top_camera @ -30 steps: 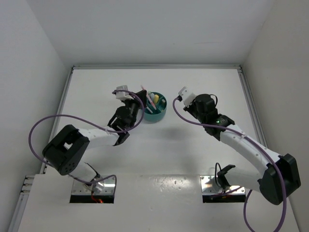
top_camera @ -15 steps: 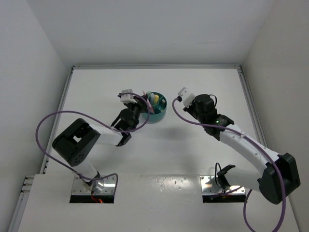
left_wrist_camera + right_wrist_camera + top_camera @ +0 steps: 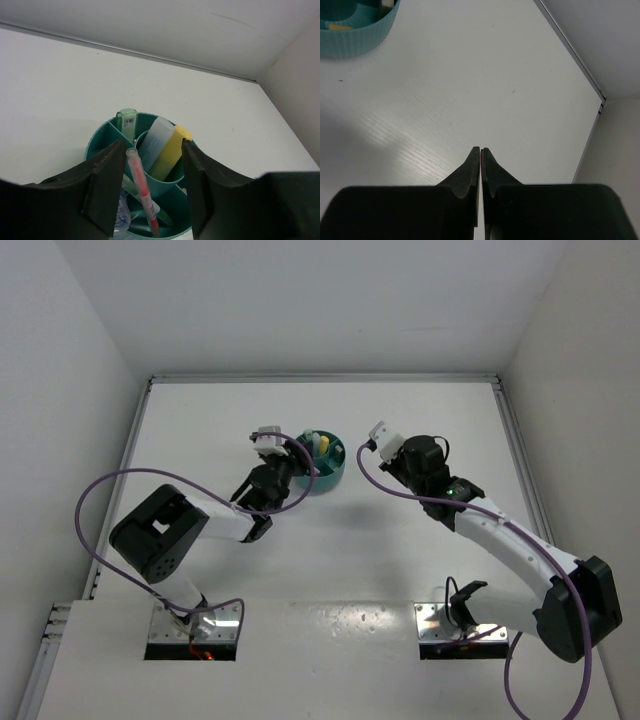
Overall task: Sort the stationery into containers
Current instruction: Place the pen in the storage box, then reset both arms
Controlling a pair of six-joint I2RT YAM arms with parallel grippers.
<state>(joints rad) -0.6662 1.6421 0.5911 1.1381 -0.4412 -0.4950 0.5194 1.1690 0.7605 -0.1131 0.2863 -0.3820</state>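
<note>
The teal bowl [image 3: 325, 475] [image 3: 95, 146] stands mid-table, far side. My left gripper [image 3: 300, 454] [image 3: 152, 145] hovers over its near-left rim, open, with nothing gripped. A thin pink-red pen [image 3: 141, 187] stands tilted in a ring compartment, close beside the left finger [image 3: 107, 175]. The central cup holds a yellow marker [image 3: 170, 152] and a pale blue one [image 3: 155, 140]; a green marker [image 3: 128, 120] sits in a far compartment. My right gripper [image 3: 392, 462] [image 3: 480, 149] is shut on nothing, above bare table to the right of the bowl [image 3: 355, 35].
White walls enclose the table on the left, back and right; a metal rail [image 3: 570, 50] runs along the right edge. Purple cables loop off both arms. A clear wrapped item [image 3: 121, 217] lies in the bowl's near compartment.
The left gripper moved in over the bowl, then opened near the pink-red pen, which stands in the bowl. The right arm has stayed still.
</note>
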